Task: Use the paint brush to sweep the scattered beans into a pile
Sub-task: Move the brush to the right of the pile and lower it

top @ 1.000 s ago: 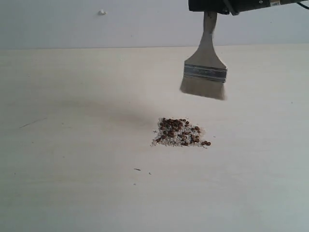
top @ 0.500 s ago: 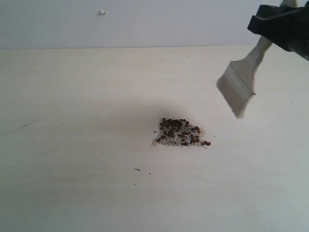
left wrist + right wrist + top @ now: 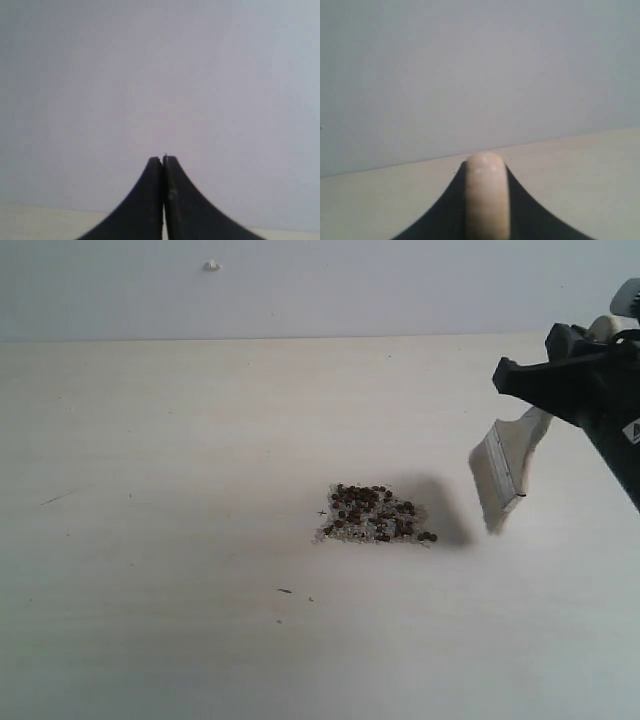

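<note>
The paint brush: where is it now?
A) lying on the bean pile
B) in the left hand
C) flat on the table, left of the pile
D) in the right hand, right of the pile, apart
D: the right hand grips the paint brush, which hangs right of the pile without touching it.

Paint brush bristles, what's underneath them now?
Only bare table shows under the paint brush; the pile lies apart beside it. The right claw covers part of its handle.
</note>
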Controlling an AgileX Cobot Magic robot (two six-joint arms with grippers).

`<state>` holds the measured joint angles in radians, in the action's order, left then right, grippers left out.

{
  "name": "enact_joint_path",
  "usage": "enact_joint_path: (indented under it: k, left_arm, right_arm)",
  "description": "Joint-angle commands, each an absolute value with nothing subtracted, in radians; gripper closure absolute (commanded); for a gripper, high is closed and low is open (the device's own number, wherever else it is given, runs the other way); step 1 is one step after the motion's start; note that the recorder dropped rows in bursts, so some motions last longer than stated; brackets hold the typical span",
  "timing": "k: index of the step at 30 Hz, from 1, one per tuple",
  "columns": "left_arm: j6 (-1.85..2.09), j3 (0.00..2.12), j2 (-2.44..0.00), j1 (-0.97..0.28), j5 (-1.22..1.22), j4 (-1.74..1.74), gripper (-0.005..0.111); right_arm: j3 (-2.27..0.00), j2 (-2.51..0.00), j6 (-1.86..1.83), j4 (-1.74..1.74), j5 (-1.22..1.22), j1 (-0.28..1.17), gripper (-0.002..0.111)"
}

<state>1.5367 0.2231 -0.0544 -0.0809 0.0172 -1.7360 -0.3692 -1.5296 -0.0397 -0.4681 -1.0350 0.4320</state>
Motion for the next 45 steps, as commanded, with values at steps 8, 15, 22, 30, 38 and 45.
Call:
enact_joint_path:
  k: [8, 15, 22, 30, 38, 45]
  left_arm:
    - [1.54, 0.219, -0.054, -0.079, 0.021, -1.744, 0.107]
    - [1.54, 0.219, -0.054, -0.079, 0.021, -1.744, 0.107]
    - [1.54, 0.219, -0.054, -0.079, 0.021, -1.744, 0.107]
    - [1.54, 0.219, -0.054, -0.079, 0.021, -1.744, 0.107]
    - [1.54, 0.219, -0.054, -0.079, 0.021, -1.744, 0.107]
    - [1.54, 0.219, -0.054, -0.079, 0.021, -1.744, 0.107]
  right_arm:
    - [-0.368, -1.665, 0.05, -0.518, -1.097, 0.477, 0.108]
    - [-0.405, -1.742, 0.173, -0.481, -1.092, 0.477, 0.108]
    - [-0.47, -1.775, 0.275, -0.438, -1.035, 0.477, 0.108]
    - [-0.496, -1.782, 0.291, -0.438, -1.019, 0.477, 0.108]
    - [-0.496, -1.669, 0.115, -0.473, -0.993, 0.477, 0.108]
    - [-0.496, -1.55, 0.052, -0.436, -0.905, 0.477, 0.108]
